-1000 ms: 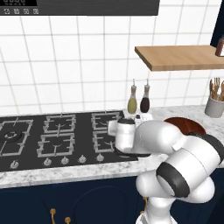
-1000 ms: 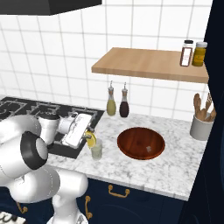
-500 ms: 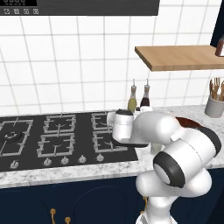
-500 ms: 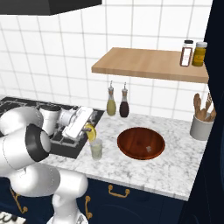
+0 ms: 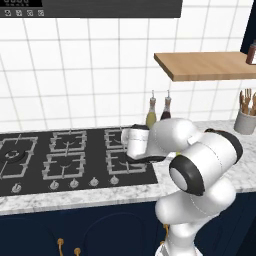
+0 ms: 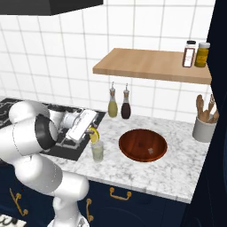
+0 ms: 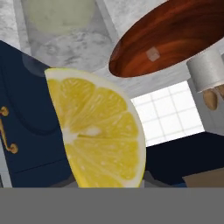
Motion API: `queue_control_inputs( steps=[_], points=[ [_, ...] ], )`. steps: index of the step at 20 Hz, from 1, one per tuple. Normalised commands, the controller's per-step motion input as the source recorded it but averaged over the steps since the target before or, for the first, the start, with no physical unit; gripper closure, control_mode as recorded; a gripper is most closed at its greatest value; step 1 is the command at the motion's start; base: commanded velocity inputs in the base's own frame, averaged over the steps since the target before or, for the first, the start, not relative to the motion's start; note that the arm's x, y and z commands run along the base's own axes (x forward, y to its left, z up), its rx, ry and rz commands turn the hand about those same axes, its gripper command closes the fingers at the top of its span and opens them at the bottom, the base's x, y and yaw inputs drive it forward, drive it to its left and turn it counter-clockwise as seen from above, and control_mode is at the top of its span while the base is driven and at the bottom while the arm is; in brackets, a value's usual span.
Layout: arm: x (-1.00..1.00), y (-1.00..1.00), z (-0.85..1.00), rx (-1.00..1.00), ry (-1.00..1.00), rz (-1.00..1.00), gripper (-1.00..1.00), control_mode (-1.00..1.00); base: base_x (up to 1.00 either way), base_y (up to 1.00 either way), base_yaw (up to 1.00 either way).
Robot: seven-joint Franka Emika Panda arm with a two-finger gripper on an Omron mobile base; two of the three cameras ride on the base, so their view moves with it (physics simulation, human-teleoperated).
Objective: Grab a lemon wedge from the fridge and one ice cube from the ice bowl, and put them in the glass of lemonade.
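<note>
On the marble counter [image 6: 177,170] the biggest thing to my right is the ice bowl [image 6: 142,144], wide, shallow and glossy brown, with one pale ice cube [image 6: 150,151] lying inside it. From my hand camera that cube [image 7: 152,54] looks small, smooth-faced and probably slick, so I judge I will have to pinch it squarely across two flat faces and not squeeze hard, or it may squirt out. The bowl itself looks heavy and stiff and needs no handling.

Just beside the bowl, nearer the stove [image 5: 75,160], stands the glass of lemonade [image 6: 97,150], a small clear tumbler with pale liquid. It is light and breakable, and I judge it easy to tip, so I should come down over its mouth without touching the rim.

My claw [image 6: 91,131] hangs just above that glass, pinched narrow on the lemon wedge [image 6: 94,135]. The wedge [image 7: 98,135] is bright yellow, with a wet cut face and a thin rind along its curved edge. I reckon it is light, soft and juicy, slippery on the flesh and firmer at the rind, so a gentle grip near the rind suits it best. It looks narrower than the mouth of the glass [image 7: 59,13], so it should drop in cleanly once released.
</note>
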Motion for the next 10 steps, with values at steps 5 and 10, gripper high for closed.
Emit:
queue_control_inputs(
  steps=[5,10],
  points=[
    [0.0,-0.05,-0.14,-0.02,0.0,-0.02,1.0,-1.0,0.0,0.0,0.0],
    [0.0,-0.13,-0.05,0.0,0.0,-0.03,1.0,-1.0,0.0,0.0,0.0]
  ],
)
